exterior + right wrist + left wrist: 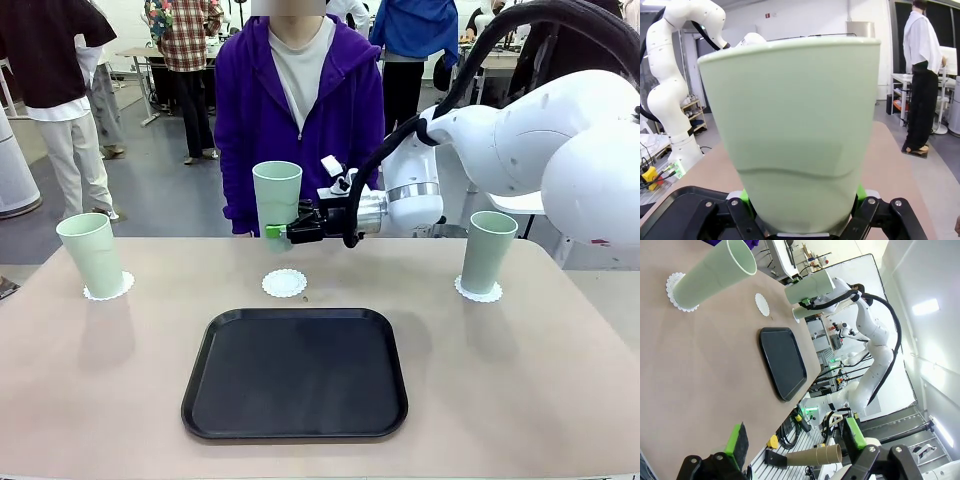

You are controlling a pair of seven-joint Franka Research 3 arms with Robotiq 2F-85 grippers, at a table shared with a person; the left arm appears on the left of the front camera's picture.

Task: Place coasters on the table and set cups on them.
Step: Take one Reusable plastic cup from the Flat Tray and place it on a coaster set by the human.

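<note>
2 of the 3 cups already stand on coasters on the table (120, 400): the left cup (92, 255) on the left coaster (108, 292) and the right cup (488, 251) on the right coaster (478, 292). The step in hand looks like the 3rd and last placement. The right hand (282, 231) reaches in sideways and is clamped on the lower part of the middle cup (277, 198), which hangs upright in the air above and slightly behind the bare middle coaster (285, 282). In the right wrist view the green pads press the cup's wall from both sides.

The next move, as I judge it, calls for bringing the cup's base over the centre of that coaster, lowering it level until it rests, then releasing without dragging the light disc. The left hand (795, 442) hangs over the table's near left part with its jaws wide and nothing between them.

The cups are smooth pale mint plastic, tall and tapered toward the base. The coasters are thin white discs with scalloped lacy edges. The black tray (295, 372) is a rounded square with a raised rim, and the table is matte beige
</note>
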